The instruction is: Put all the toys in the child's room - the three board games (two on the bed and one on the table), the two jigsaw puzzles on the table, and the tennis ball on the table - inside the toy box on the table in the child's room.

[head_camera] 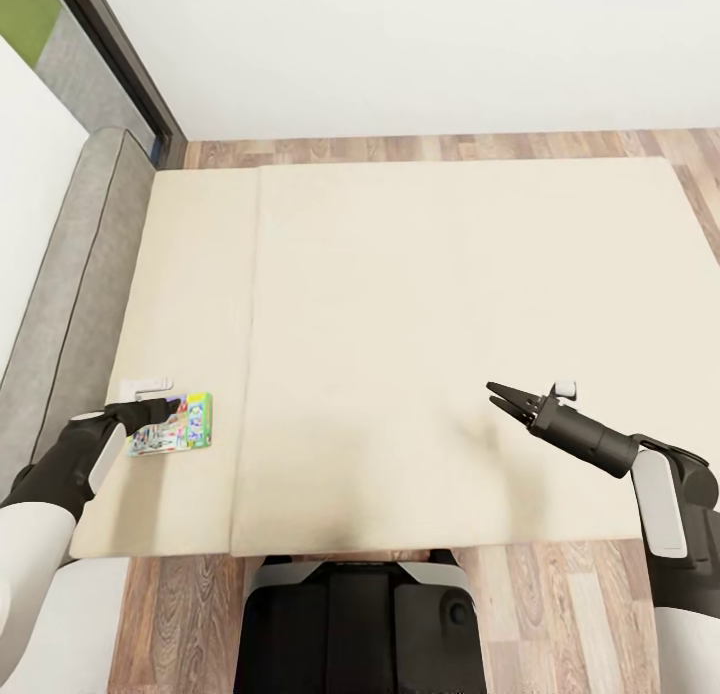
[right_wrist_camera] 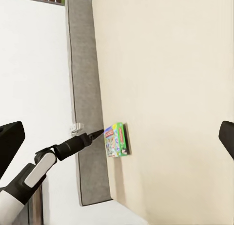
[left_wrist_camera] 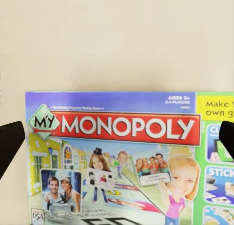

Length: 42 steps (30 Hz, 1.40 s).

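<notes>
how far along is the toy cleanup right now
Nothing looks put away yet. In hand: the left gripper is open at the Monopoly box, which still lies flat on the bed. The right gripper is open and empty. Left: grasping the box and carrying it to the toy box.

The left gripper (head_camera: pixel 165 406) sits over the far left part of the board game (head_camera: pixel 172 424) in the head view, so that part of the box is hidden. Whether its fingers touch the box cannot be told.

In the left wrist view the board game (left_wrist_camera: pixel 117 161) runs off the edge of the picture, and only part of its lid shows between the fingertips (left_wrist_camera: pixel 10 144). The small print on the lid is too blurry to read.

In the right wrist view the board game (right_wrist_camera: pixel 116 139) is too small to read.
</notes>
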Tool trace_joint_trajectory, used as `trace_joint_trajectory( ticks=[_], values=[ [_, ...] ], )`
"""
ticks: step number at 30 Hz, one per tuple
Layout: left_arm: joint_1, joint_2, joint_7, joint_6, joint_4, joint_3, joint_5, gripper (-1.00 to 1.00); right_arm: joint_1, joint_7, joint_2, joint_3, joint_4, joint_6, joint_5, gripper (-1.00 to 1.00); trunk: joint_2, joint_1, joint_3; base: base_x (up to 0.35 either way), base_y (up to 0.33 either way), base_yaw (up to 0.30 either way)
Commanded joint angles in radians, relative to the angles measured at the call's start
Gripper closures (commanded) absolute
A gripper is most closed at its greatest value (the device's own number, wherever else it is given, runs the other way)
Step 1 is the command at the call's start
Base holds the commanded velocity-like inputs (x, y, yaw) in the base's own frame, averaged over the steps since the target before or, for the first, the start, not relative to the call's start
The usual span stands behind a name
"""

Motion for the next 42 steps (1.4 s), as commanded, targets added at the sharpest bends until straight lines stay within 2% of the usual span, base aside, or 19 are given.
trace_joint_trajectory(
  ticks=[1, 14, 42],
  values=[
    [0.0, 0.001, -0.002, 0.007, -0.001, 0.002, 0.008, -1.0, -0.001, 0.006, 0.0, -0.001, 0.0, 0.004, 0.004, -1.0, -0.002, 0.001, -0.003, 0.0, 0.0, 0.0],
    [0.0, 0.01, -0.002, 0.006, -0.001, 0.001, 0.008, -1.0, -0.001, 0.003, 0.003, -0.001, 0.001, 0.004, 0.006, -1.0, -0.002, 0.001, -0.019, 0.0, 0.0, 0.0],
    [-0.001, 0.02, -0.002, 0.006, -0.001, 0.002, 0.007, -1.0, -0.001, -0.004, -0.003, 0.0, 0.0, 0.004, 0.008, -1.0, -0.002, 0.001, -0.021, 0.0, 0.0, 0.0]
  ],
)
